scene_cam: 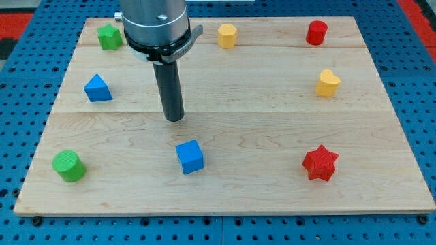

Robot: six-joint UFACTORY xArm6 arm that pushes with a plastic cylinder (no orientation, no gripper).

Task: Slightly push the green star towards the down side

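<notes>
The green star (109, 37) lies at the view's top left of the wooden board (272, 184), close to its top edge. My tip (175, 118) rests on the board near the middle left, well below and to the right of the green star and not touching it. A blue cube (190, 156) lies just below the tip, slightly to its right. A blue triangular block (98, 88) lies to the tip's left.
A green cylinder (69, 166) sits at the bottom left. A red star (320, 163) is at the bottom right. A yellow hexagonal block (227, 35) and a red cylinder (316, 33) are along the top edge. A yellow heart (328, 83) is at the right.
</notes>
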